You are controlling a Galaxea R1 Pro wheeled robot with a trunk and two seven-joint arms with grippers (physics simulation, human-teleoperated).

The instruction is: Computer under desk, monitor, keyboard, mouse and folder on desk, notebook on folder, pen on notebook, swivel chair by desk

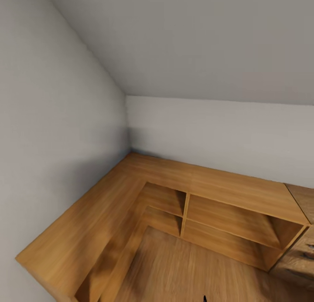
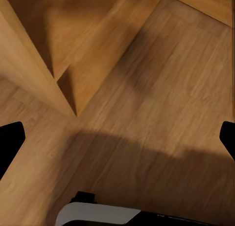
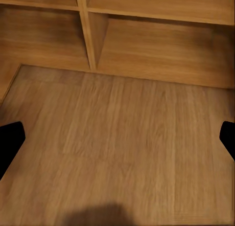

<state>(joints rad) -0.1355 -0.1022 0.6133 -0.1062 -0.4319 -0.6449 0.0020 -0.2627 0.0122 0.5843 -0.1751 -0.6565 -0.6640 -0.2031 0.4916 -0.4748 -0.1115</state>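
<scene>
Left pincer (image 2: 117, 138): two black fingertips (image 2: 11, 140) at opposite edges of the left wrist view, spread wide apart, nothing between them, touching nothing. Under it, light wooden plank floor (image 2: 161, 89), with a dark shadow band across the boards. A white-and-black rounded robot part (image 2: 98, 216) sits at the near edge of that view. Beyond the fingertips, the corner of the low L-shaped light-wood shelf unit (image 2: 44, 50), its angled panels meeting at a sharp edge.

Right pincer (image 3: 117, 138): same look, black fingertips (image 3: 10, 143) far apart at both edges of the right wrist view, empty, hanging over bare floor (image 3: 122, 138). Ahead of it, the shelf unit's open cubbies (image 3: 147, 45), split by an upright divider (image 3: 87, 30); compartments hold nothing. Soft shadow blob on the floor at the near edge.

Head view: the shelf unit (image 1: 131, 184) runs along two plain grey walls (image 1: 56, 97) into the room corner, flat wooden top bare, two tiers of open cubbies facing the floor (image 1: 174, 271). Open floor inside the L, free room between the two runs. A darker, knotty wooden piece (image 1: 301, 254) adjoins the unit at the right edge. Sloped grey ceiling (image 1: 196, 40) above. No writing, brand or label readable anywhere. The desk, monitor, keyboard, folder and chair cannot be placed from these views.
</scene>
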